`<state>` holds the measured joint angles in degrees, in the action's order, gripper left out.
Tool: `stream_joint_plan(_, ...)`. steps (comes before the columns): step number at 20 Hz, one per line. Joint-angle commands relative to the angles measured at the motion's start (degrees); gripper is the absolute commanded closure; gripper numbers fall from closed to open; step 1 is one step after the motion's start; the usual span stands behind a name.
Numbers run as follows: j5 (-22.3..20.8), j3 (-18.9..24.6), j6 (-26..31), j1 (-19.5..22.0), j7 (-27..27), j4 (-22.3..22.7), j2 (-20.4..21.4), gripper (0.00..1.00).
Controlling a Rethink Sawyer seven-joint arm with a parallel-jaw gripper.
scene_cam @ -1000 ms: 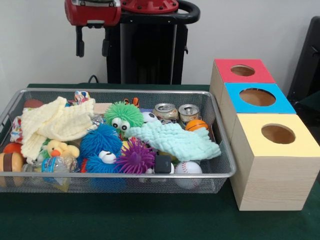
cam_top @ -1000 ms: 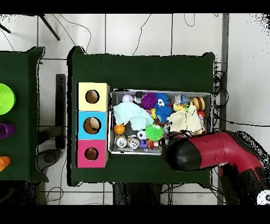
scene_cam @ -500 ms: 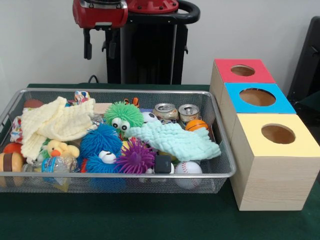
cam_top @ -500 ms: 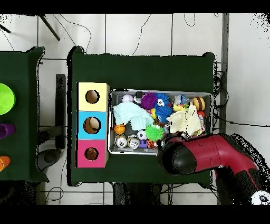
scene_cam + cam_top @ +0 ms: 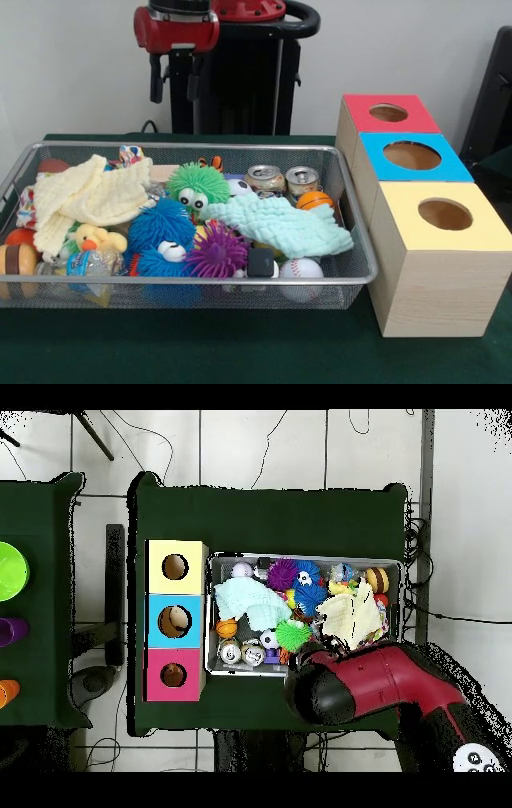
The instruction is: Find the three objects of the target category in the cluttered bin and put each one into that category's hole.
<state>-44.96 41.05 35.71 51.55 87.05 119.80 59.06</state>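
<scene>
Front view | gripper (image 5: pixel 175 78) jaws spread, empty | above bin (image 5: pixel 352 210) far edge

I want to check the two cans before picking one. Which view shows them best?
The front view: both cans stand upright at the bin's far side, tops and sides visible. The overhead view shows only two small round tops beside the arm.

The gripper (image 5: pixel 175 78) has moved sideways toward the box side.

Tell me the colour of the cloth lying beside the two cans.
Pale mint green; the cloth shows best in the front view.
</scene>
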Motion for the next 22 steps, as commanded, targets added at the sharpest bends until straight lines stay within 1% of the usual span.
stream_joint_plan(1, -6.4, -2.91, -4.5, -0.6, -0.03, 3.87, -3.81, 0.0)
stream_joint_plan(4, -7.49, -3.96, -5.82, -0.86, 0.67, 3.6, -5.11, 0.0)
stream_joint_plan(13, -9.36, -6.51, -8.5, -1.75, 2.11, 3.85, -6.41, 0.0)
stream_joint_plan(22, -11.54, -10.38, -11.7, -4.84, 5.05, 3.39, -8.42, 0.0)
